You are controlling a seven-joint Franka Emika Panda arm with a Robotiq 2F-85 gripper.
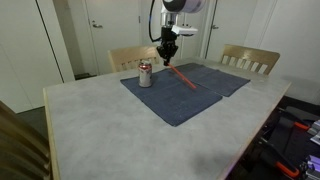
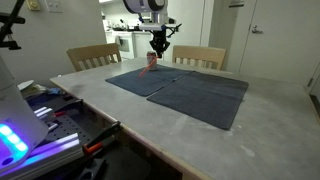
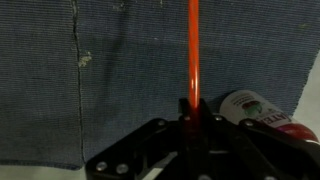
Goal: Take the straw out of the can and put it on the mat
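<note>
Clearly gripper (image 3: pixel 192 122) clamped on straw (image 3: pixel 193 50), over mat (image 3: pixel 120 80), near can (image 3: pixel 262 110).

The mat (image 3: pixel 130 70) is looking like rough-ish matt woven cloth, the straw (image 3: pixel 193 50) is glowing like glossy smooth plastic, the can (image 3: pixel 255 108) is gleaming shiny metal, and the worktop (image 1: pixel 120 140) is showing a pale, smooth, kinda stone-like matt finish.

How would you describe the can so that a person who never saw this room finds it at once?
Look at the pale grey table with the dark blue mat spread on it. Near a corner of the mat, just beside the robot's claw, stands the can. It is short, silver and red-marked, while the straw next to it is long, thin and red-orange.
</note>
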